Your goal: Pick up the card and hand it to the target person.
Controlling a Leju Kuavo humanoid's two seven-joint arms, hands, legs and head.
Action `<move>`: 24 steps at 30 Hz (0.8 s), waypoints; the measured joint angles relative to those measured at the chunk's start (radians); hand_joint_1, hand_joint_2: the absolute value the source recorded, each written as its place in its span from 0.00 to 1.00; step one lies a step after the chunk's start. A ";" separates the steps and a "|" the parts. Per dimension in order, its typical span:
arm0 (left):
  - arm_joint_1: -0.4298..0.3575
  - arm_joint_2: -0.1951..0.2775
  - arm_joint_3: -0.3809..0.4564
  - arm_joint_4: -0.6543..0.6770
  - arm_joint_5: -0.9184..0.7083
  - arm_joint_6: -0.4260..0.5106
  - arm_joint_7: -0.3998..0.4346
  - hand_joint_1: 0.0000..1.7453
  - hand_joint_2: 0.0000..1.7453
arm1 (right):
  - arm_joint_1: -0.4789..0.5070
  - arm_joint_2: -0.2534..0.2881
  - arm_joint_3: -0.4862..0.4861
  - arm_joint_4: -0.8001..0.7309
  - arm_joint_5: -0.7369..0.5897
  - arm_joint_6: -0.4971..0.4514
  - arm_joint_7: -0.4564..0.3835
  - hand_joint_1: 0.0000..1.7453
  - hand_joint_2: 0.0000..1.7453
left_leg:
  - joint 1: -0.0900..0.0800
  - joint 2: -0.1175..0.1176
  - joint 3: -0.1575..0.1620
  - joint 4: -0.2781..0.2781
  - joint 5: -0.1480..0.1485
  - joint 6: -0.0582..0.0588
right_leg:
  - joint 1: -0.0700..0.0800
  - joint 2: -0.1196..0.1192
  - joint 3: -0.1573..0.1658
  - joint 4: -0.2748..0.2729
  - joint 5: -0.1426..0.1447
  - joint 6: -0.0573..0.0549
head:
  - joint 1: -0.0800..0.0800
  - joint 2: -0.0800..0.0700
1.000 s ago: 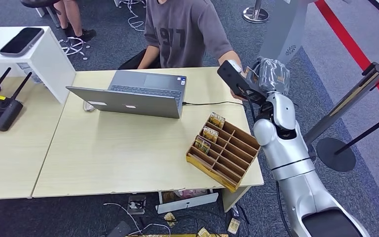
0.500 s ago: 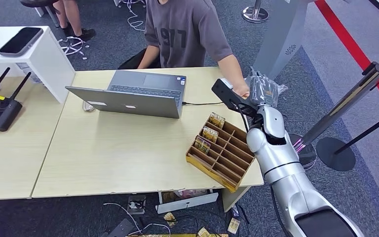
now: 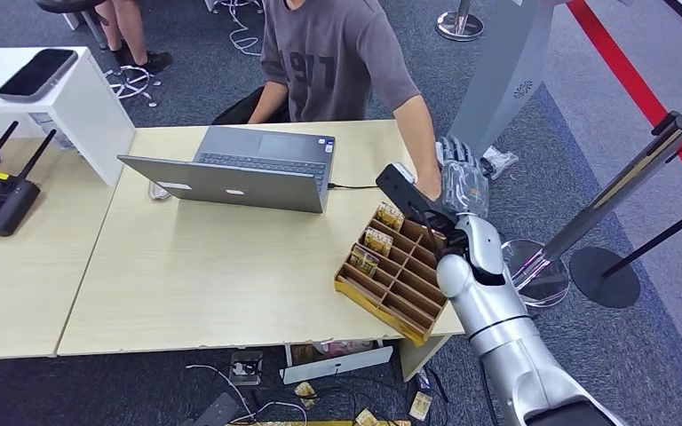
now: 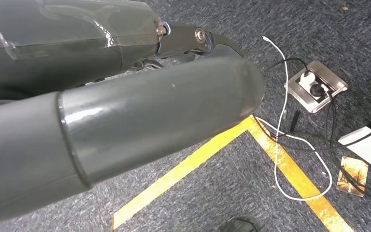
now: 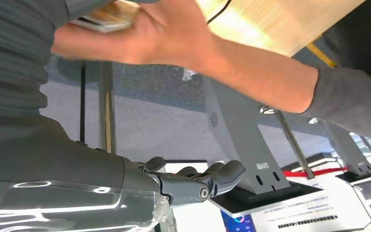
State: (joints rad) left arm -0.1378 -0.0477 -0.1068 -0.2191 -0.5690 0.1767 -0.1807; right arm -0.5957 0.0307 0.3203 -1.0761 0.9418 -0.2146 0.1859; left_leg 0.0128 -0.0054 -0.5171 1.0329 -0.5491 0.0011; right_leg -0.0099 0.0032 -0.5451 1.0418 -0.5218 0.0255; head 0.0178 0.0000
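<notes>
The card (image 5: 99,21) lies flat in a person's hand (image 5: 159,34), seen close in the right wrist view; a little of its pale edge shows. My right hand (image 3: 462,182) is raised just past the table's right end, above the wooden tray (image 3: 408,297), beside that person's hand (image 3: 426,185). Its dark fingers (image 5: 207,181) are loosely bent and hold nothing. The person in a grey shirt (image 3: 333,58) sits behind the table and reaches an arm out to me. My left hand (image 4: 125,111) hangs over the floor, thumb out, holding nothing.
The compartment tray holds three more cards (image 3: 377,240) along its left side. An open laptop (image 3: 240,173) stands mid-table with its cable running right. Barrier posts (image 3: 626,186) stand to the right. Cables, a floor socket (image 4: 316,86) and a loose card (image 4: 352,175) lie on the carpet.
My right hand has come down and toward me from its higher reach. The person's arm followed it, and the card now lies in the person's hand.
</notes>
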 joint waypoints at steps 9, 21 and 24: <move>-0.002 0.009 0.000 0.000 0.021 -0.043 0.013 0.00 0.00 | 0.143 0.001 -0.039 -0.228 -0.134 -0.161 -0.082 0.00 1.00 | 0.000 0.001 0.000 0.000 0.000 0.000 | 0.000 0.000 0.000 0.000 0.000 0.000 | 0.000 0.000; 0.001 0.015 0.000 0.000 0.034 -0.030 0.006 0.00 0.00 | 0.248 -0.001 -0.075 -0.464 -0.212 -0.185 -0.100 0.00 1.00 | 0.000 0.001 0.001 0.000 0.000 0.000 | 0.000 0.001 0.000 0.000 0.000 0.000 | 0.000 0.000; 0.002 0.015 0.000 0.000 0.040 -0.027 0.002 0.00 0.00 | 0.280 -0.001 -0.078 -0.506 -0.245 -0.199 -0.105 0.00 1.00 | 0.000 0.001 0.001 0.000 0.000 0.000 | 0.000 0.000 0.000 0.000 0.000 0.000 | 0.000 0.000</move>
